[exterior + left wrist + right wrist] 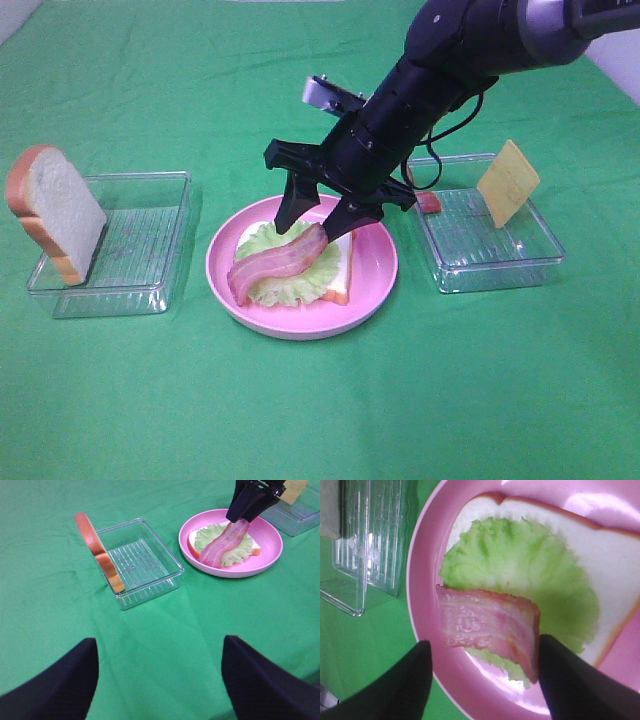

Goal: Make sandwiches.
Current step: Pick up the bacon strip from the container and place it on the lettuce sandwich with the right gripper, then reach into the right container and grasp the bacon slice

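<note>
A green cloth with soft wrinkles covered the whole bench (320, 420). Only pale strips of the room showed at the upper corners of the high view.

In the centre stood a round pink plate (378, 280). On it lay a white bread slice (340, 272), over that a lettuce leaf (258, 240), and across the leaf a bacon strip (272, 265). The upper-right end of the strip was raised between the fingers of the right tool (310, 232). That tool was spread wide, one finger on each side of the strip; whether a finger touched it I could not tell.

The black right arm (440, 60) came down from the upper right and hid the far rim of the plate.

At the left, the clear left tray (150, 295) carried a second bread slice (55, 205), standing on edge at its left end. At the right, the clear right tray (500, 265) held a yellow cheese slice (507, 182) leaning at its far side. A small red piece (428, 202) lay at its back left corner, partly behind the arm.

The left tool (160, 680) hung over bare cloth, its fingers far apart.
</note>
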